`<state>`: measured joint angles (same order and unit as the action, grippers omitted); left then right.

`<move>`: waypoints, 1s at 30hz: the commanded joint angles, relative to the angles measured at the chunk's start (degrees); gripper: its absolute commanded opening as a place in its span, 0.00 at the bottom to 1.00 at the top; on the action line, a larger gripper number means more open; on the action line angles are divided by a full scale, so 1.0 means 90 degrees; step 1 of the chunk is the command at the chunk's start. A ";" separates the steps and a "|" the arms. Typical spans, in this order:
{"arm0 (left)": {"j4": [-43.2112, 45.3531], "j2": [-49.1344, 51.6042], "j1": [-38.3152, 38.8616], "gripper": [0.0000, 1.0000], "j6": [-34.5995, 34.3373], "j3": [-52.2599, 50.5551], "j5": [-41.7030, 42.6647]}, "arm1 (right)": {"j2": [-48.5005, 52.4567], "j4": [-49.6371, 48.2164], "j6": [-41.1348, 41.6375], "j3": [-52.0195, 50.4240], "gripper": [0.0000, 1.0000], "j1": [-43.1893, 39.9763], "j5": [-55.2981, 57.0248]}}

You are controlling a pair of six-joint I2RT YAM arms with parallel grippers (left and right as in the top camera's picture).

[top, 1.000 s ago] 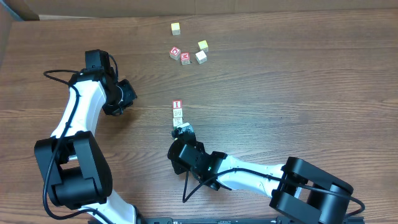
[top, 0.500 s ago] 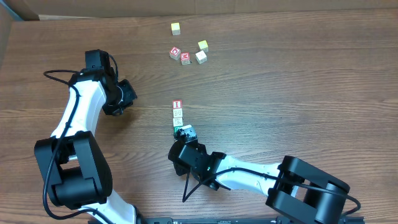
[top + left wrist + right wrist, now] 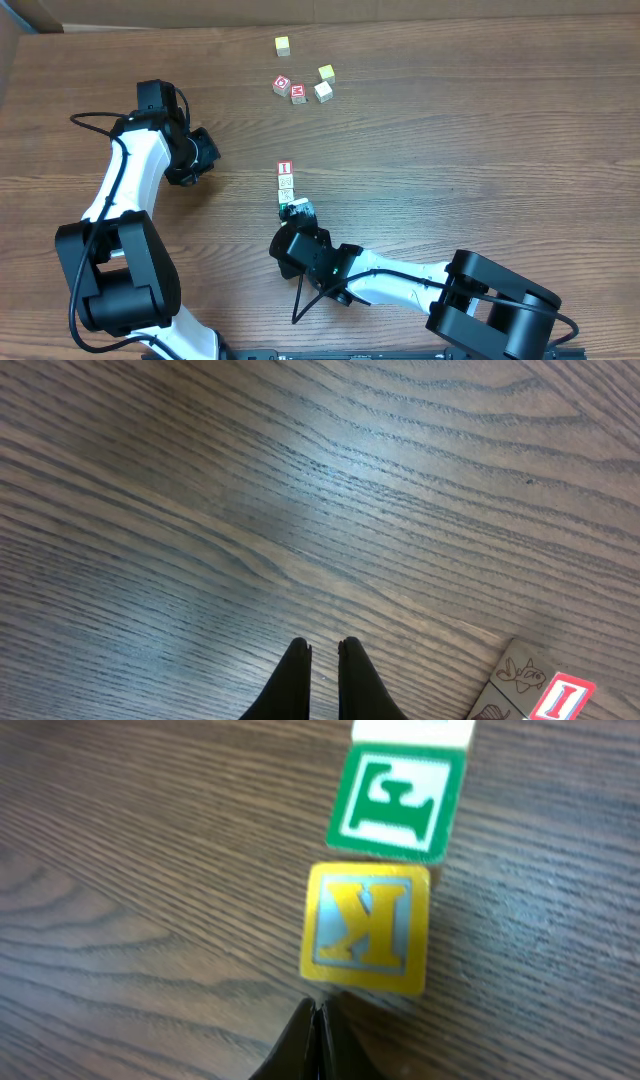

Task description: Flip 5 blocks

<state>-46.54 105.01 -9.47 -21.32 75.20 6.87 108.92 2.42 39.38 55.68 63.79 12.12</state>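
A short row of blocks lies mid-table: a red "I" block [image 3: 285, 167], two pale blocks, a green-faced block [image 3: 297, 209] and a yellow "K" block. In the right wrist view the green-faced block [image 3: 398, 800] sits beyond the yellow "K" block [image 3: 367, 927], with a pale block [image 3: 412, 728] at the top edge. My right gripper [image 3: 316, 1010] is shut and empty, its tips at the K block's near lower-left edge; overhead it [image 3: 295, 217] covers that block. My left gripper [image 3: 323, 650] is shut and empty over bare wood at the left [image 3: 200, 155]. A pale fish block [image 3: 525, 670] and the red "I" block [image 3: 565, 700] sit to its lower right.
At the far side of the table stand a yellowish cube [image 3: 283, 45], a red "D" cube [image 3: 282, 85], a red "M" cube [image 3: 298, 94], a yellow-green cube [image 3: 326, 73] and a white cube [image 3: 323, 92]. A cardboard wall [image 3: 300, 10] runs along the back.
The green-faced block in the row was hidden by my right gripper a second ago and now partly shows. My right gripper has shifted slightly toward the near side. The left arm is still.
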 commanded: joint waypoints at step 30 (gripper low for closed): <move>-0.0049 -0.0002 0.0015 0.05 -0.0112 0.0114 0.0070 | 0.0058 -0.0379 0.0316 0.0022 0.04 -0.0058 0.0274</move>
<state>-46.78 105.01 -9.47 -21.32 75.20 6.87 108.92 -0.45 41.91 55.68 63.75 13.76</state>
